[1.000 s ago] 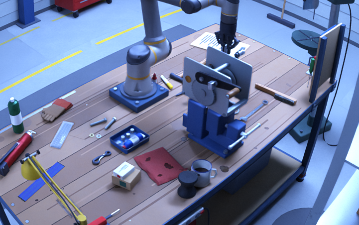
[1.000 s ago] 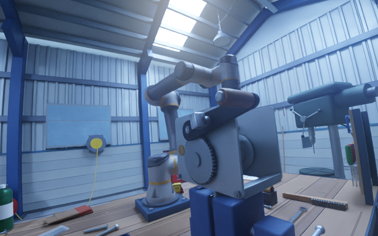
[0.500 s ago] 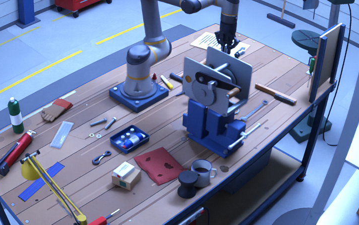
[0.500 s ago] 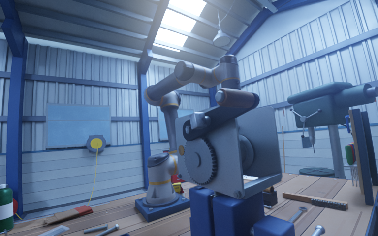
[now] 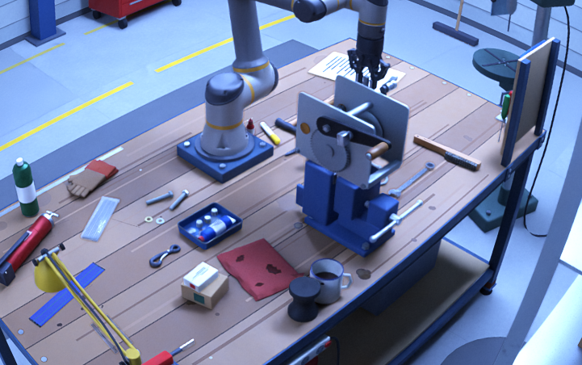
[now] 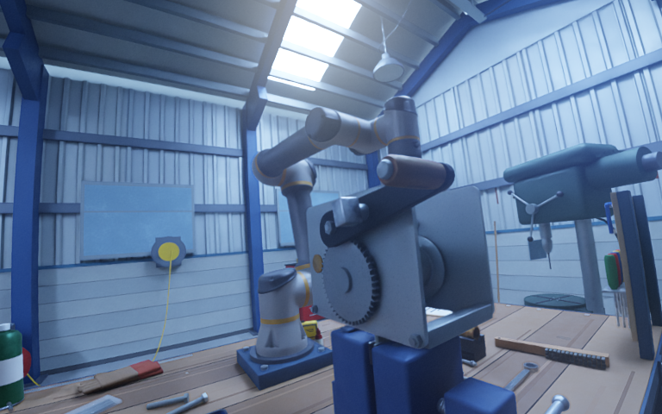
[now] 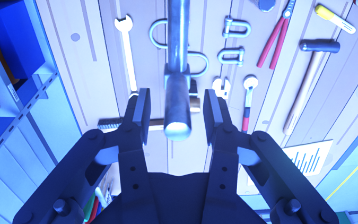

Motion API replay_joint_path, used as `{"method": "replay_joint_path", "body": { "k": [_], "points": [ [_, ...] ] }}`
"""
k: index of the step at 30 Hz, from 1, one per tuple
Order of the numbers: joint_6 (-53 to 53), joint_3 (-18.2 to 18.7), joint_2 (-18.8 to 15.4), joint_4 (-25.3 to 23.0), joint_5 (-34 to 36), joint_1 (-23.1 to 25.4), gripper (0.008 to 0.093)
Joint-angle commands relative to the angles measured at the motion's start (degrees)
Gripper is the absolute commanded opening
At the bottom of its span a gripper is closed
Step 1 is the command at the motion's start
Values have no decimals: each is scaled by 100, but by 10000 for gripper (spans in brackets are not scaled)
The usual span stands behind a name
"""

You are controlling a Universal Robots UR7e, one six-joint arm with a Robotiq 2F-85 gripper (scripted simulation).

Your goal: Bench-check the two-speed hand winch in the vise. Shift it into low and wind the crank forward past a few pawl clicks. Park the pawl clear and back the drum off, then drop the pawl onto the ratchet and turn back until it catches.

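Observation:
The gripper (image 5: 367,79) is partly hidden behind the winch's far side plate, and in the second side camera the winch hides it entirely. In the wrist camera the gripper (image 7: 176,116) is open, its fingers standing either side of a steel lever knob (image 7: 177,111) with space on both sides. The hand winch (image 5: 352,134) is clamped in a blue vise (image 5: 345,206) at the middle of the bench. Its black crank arm (image 5: 349,131) lies across the near plate, the wooden handle (image 5: 378,150) pointing right. The toothed ratchet gear (image 6: 351,282) sits below the crank hub.
The robot base (image 5: 225,150) stands left of the winch. A wire brush (image 5: 447,152) and spanner (image 5: 411,179) lie to the right, a paper sheet (image 5: 336,66) behind. A red rag (image 5: 259,268), mug (image 5: 329,279) and blue tray (image 5: 210,224) lie in front.

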State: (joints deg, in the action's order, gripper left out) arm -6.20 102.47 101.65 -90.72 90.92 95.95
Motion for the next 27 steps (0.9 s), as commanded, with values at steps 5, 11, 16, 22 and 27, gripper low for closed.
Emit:
{"method": "replay_joint_path", "body": {
  "k": [5,11,16,22,27],
  "points": [
    [0,-3,2,-2,0,0,480],
    [0,-212,2,201,0,0,480],
    [0,-802,-33,750,0,0,480],
    [0,-1778,-183,1581,0,0,480],
    [0,-2376,-317,2055,0,0,480]
  ]
}}
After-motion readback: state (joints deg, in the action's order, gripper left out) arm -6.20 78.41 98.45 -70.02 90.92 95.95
